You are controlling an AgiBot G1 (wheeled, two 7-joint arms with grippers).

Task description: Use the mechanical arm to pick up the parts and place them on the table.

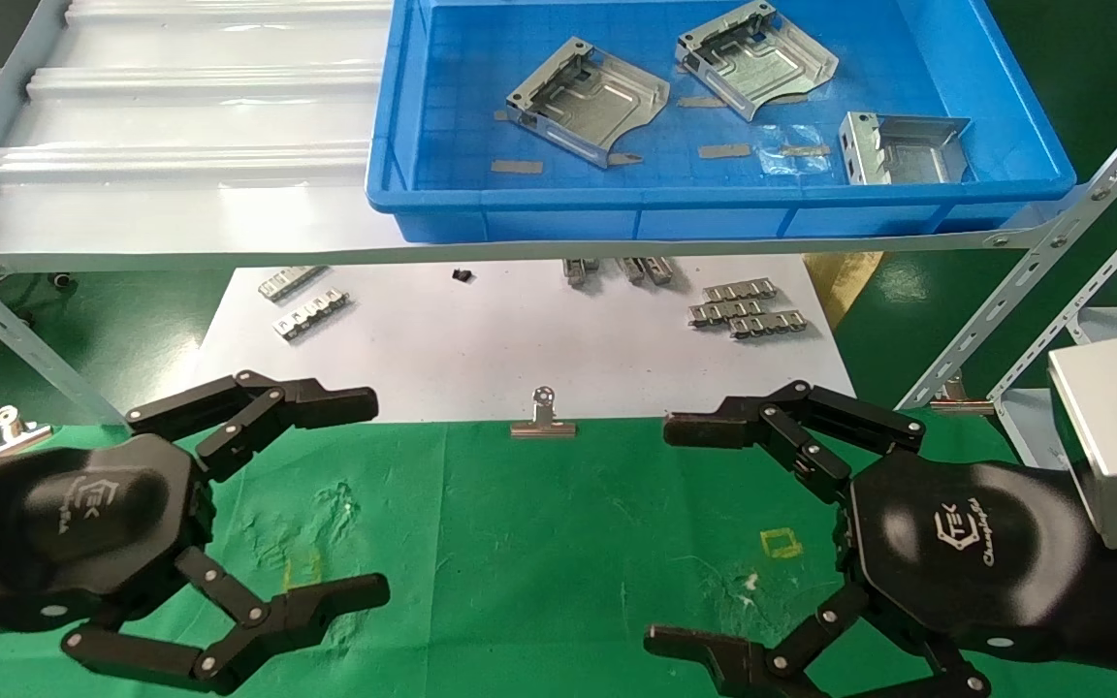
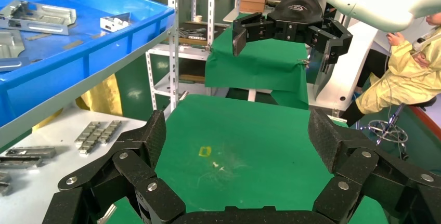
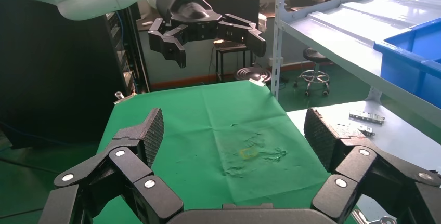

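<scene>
Nearest the head camera: left gripper [image 1: 365,499] and right gripper [image 1: 670,533], both hovering low over the green table [image 1: 539,543], fingers spread wide, nothing between them. Confirmed in both wrist views: left gripper [image 2: 236,135] splayed over bare cloth, right gripper [image 3: 234,128] likewise. Facing each other, well apart, palms inward.

Between the two grippers, closer to the right one: small yellow square mark [image 1: 780,542] with whitish scuffs alongside. No part on the green cloth anywhere in view. Judged: task not begun as far as visible, no bracket delivered, all picks left to do.

Just beyond the fingertips, at the cloth's far edge: silver binder clip [image 1: 543,421], roughly midway between the grippers. Past that, white sheet [image 1: 481,349] carrying small ridged grey strips [image 1: 745,308] ahead of the right gripper and more strips [image 1: 306,301] ahead of the left. Not task items.

Farthest, up on the shelf [image 1: 180,136], above and beyond both grippers: blue tray [image 1: 714,208], sitting more toward the right gripper's side. Contents: three silver parts, first part [image 1: 586,100] left of tray centre, second part [image 1: 755,58] to its right and slightly farther back, third part [image 1: 903,147] toward the right near corner; all lying apart from one another. Also loose grey strips and a scrap of clear film on the tray floor.

Judged: right gripper better placed for a first reach, up and forward over the tray's near wall.
</scene>
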